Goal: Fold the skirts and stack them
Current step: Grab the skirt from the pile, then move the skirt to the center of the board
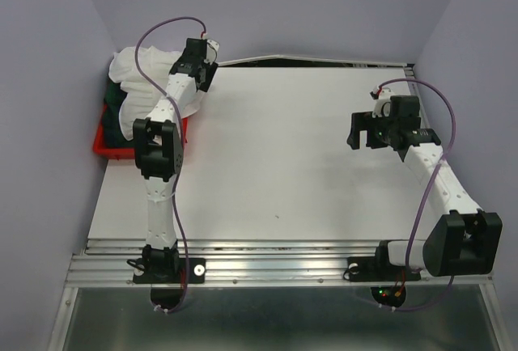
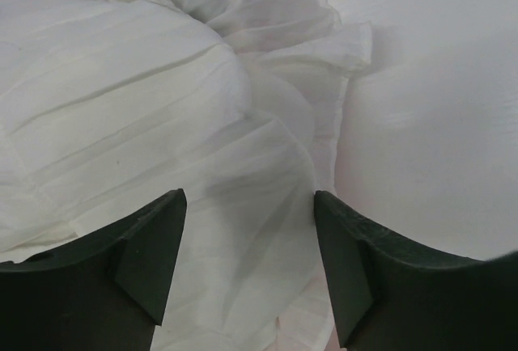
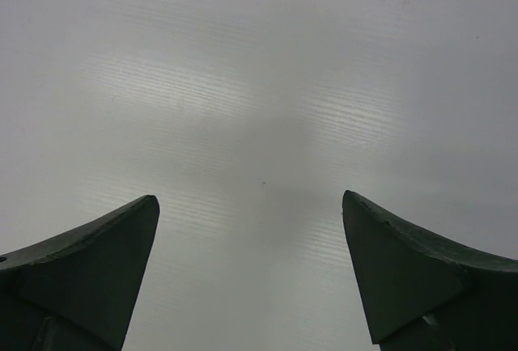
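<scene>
Hovering over thin white ruffled skirt (image 2: 146, 116) spilling from red plastic tray (image 1: 109, 150), left gripper (image 2: 248, 199) parted, perhaps touching cloth, right gripper (image 3: 250, 199) spread wide, far from tray.

Robotics lab, closed test booth. Bare lavender walls (image 1: 48, 52) box the table (image 1: 275, 157) on the left, far and right sides. The table top is a flat white board, matte, with fine ribbing visible in the right wrist view. A ribbed aluminium rail (image 1: 275, 258) runs along the near edge. The left arm (image 1: 162, 173) and right arm (image 1: 441, 177) are bolted to it side by side on black bases. Purple cables (image 1: 416, 223) loop loose along both arms. Small red and green lights (image 1: 382, 293) glow under the right base. Props: a red tray (image 1: 109, 150) at the far left corner, with a white skirt (image 1: 133, 72) heaped on it.
</scene>
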Robot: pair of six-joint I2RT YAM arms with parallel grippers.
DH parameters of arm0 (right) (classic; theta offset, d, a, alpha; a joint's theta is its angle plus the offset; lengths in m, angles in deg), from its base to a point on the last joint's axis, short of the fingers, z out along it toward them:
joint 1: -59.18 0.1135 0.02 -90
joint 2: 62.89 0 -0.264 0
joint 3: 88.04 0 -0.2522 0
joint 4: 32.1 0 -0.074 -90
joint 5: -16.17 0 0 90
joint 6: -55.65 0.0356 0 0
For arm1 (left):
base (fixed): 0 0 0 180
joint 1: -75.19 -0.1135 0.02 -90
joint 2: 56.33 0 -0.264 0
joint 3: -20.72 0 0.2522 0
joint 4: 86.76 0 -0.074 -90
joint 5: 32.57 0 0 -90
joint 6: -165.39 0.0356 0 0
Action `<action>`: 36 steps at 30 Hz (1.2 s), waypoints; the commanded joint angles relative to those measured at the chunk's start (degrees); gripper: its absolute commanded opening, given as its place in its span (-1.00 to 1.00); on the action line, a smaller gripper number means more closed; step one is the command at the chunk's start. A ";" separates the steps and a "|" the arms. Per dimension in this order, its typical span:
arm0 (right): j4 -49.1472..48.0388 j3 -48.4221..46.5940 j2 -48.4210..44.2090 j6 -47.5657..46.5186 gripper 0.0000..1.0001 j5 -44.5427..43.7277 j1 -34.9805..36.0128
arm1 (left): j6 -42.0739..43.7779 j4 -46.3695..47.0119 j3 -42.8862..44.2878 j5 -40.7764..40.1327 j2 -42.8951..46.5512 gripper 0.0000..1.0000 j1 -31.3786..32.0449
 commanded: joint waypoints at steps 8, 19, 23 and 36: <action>-1.24 -3.27 -0.04 -0.49 1.00 -0.25 -0.49 | 0.38 1.62 8.44 -4.09 -0.98 -0.68 0.06; -1.15 -3.97 -1.01 0.48 1.00 -0.43 -0.49 | 2.39 -3.03 10.21 12.61 15.69 -1.00 7.94; -0.98 -4.94 -1.09 0.92 1.00 -0.78 -0.49 | 4.15 -4.35 9.06 15.93 22.03 -1.00 14.36; -0.45 -7.75 -2.32 1.53 1.00 -1.65 -1.02 | -3.14 -5.59 3.73 46.78 34.70 -1.00 19.84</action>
